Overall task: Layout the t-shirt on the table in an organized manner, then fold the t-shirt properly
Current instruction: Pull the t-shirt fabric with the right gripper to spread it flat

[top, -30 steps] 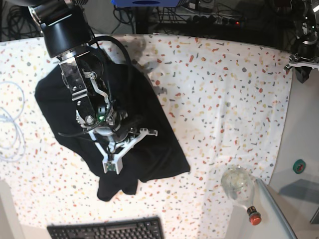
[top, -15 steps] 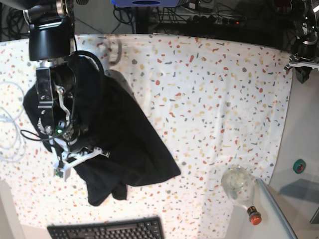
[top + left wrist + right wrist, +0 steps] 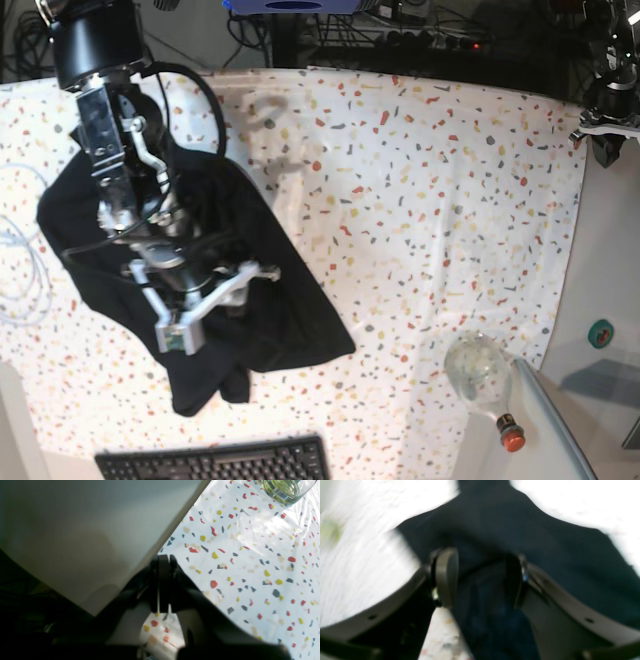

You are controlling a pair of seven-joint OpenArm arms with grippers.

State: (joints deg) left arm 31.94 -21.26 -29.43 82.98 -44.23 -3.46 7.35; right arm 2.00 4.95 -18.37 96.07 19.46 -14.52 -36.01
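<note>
The black t-shirt (image 3: 290,320) lies bunched and creased at the left of the speckled table (image 3: 430,200), with one end trailing toward the front edge. My right gripper (image 3: 222,298) hovers over its middle. In the right wrist view the right gripper (image 3: 480,577) has its jaws apart, with dark t-shirt cloth (image 3: 545,545) below and between them, blurred. My left gripper (image 3: 605,135) rests at the far right corner of the table. The left wrist view shows the left gripper (image 3: 163,560) shut with nothing in it, at the table's (image 3: 250,555) edge.
A clear glass bottle (image 3: 478,370) with a red cap lies at the front right, also seen as a glass bottle (image 3: 285,490). A black keyboard (image 3: 215,462) sits at the front edge. White cable (image 3: 15,260) loops at the left. A plain grey side surface (image 3: 600,290) carries a green roll (image 3: 600,333).
My right gripper dragged the t-shirt leftward, then swung back right over it and opened its jaws, letting the cloth go. The left arm has not moved.
</note>
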